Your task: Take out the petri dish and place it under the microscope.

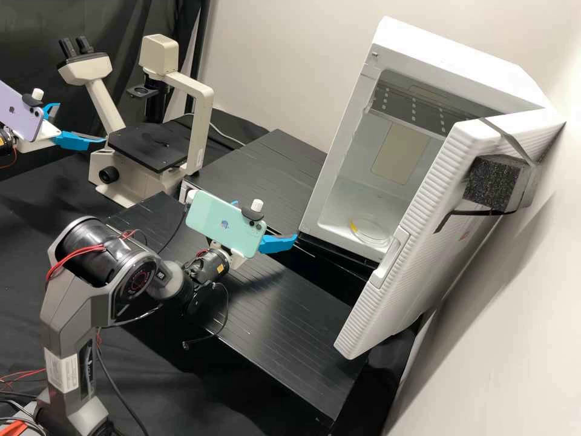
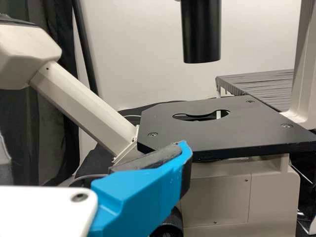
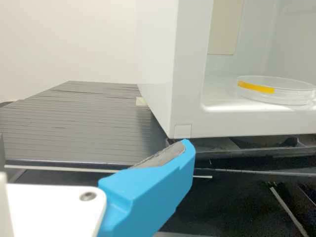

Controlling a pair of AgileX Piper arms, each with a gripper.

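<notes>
The clear petri dish, with a strip of yellow tape on its side, lies flat on the floor of the open white incubator. My right gripper stands open outside the cabinet's near left corner, apart from the dish. In the right wrist view, the dish is inside the cabinet, beyond my open gripper. My left gripper, also open, is beside the black stage of the microscope. In the left wrist view, the stage with its round-ended cutout lies past that gripper.
The incubator door is swung wide toward the front. A black slatted table extends before the cabinet. Eyepieces rise behind the stage, and the microscope's pale upright arm stands at its side. A dark tube hangs above the stage.
</notes>
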